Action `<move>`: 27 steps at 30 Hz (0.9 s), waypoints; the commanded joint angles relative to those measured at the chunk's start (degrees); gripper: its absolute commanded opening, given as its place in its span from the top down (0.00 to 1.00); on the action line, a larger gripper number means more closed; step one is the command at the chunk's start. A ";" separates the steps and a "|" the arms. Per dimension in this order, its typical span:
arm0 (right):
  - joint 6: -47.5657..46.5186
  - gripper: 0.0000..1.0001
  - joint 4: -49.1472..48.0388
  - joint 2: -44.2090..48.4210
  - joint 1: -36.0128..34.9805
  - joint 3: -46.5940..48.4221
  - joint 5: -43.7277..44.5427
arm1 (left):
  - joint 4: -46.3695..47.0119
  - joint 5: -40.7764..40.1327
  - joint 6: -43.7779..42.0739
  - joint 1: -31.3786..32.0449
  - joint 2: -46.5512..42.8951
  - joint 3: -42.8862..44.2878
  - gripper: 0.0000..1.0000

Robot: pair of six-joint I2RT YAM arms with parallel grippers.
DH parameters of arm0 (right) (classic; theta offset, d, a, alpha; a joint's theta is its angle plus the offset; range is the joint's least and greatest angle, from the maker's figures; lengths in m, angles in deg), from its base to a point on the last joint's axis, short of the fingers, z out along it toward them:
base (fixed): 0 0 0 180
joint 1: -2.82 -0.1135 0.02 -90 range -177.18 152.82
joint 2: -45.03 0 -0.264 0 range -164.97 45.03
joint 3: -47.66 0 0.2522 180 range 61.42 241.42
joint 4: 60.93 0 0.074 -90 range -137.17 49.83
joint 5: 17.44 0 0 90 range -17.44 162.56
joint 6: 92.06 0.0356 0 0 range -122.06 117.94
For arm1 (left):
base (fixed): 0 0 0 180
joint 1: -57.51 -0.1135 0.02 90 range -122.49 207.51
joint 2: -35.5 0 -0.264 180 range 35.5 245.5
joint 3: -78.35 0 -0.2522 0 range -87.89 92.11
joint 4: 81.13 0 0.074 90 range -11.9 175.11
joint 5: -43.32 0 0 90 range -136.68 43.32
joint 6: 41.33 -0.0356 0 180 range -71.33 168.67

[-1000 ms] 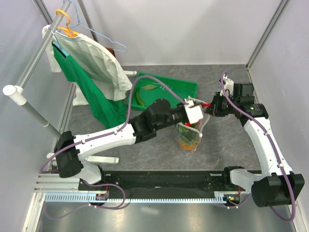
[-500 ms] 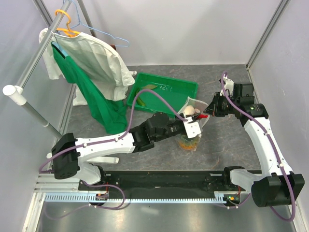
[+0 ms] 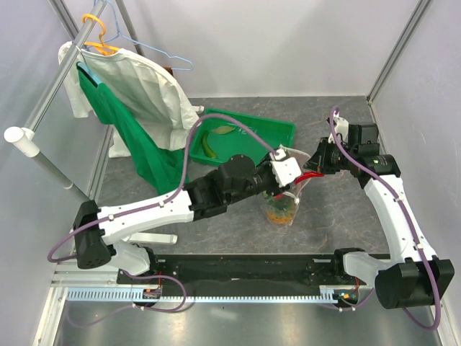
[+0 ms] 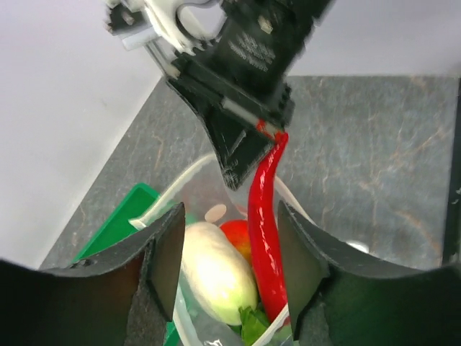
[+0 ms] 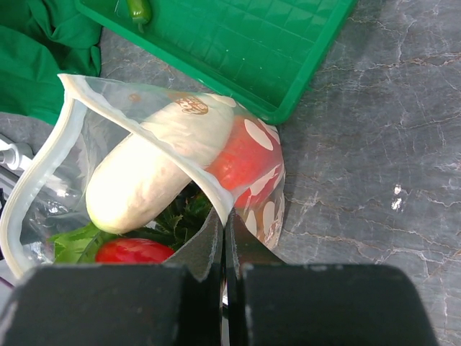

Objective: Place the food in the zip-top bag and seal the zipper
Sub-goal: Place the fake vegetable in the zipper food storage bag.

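The clear dotted zip-top bag (image 3: 282,207) stands open on the grey table. My right gripper (image 5: 225,223) is shut on its rim, beside the white zipper strip (image 5: 137,130). Inside lie the white oblong vegetable (image 5: 155,169), a red tomato (image 5: 245,155) and green leaves (image 5: 173,216). My left gripper (image 4: 230,216) hovers open over the mouth. The red chili (image 4: 265,216) stands loose between its fingers, its lower end in the bag and its tip leaning against my right gripper (image 3: 315,162). From above, the left gripper (image 3: 287,168) sits just left of the chili (image 3: 307,176).
A green tray (image 3: 274,130) lies behind the bag with a yellow-green piece (image 3: 207,146) in it. White and green clothes (image 3: 133,97) hang from a rack at the left. Walls close in both sides, and a metal rail (image 3: 238,270) runs along the near edge.
My left gripper dipped to the bag's mouth with the chili, then opened and rose slightly, leaving the chili standing in the bag. The right gripper has kept hold of the rim.
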 commanded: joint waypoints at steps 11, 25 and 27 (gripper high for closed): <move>1.48 1.00 -3.08 1.45 0.01 1.86 -2.01 | -20.54 21.29 2.10 -3.23 7.60 21.27 0.61; 4.55 1.00 -3.52 1.10 0.10 2.74 -7.72 | -26.78 33.16 3.85 -11.40 18.06 28.57 0.57; 4.64 1.00 -3.61 1.01 0.10 2.83 -7.98 | -27.04 33.77 4.73 -11.49 19.20 29.70 0.57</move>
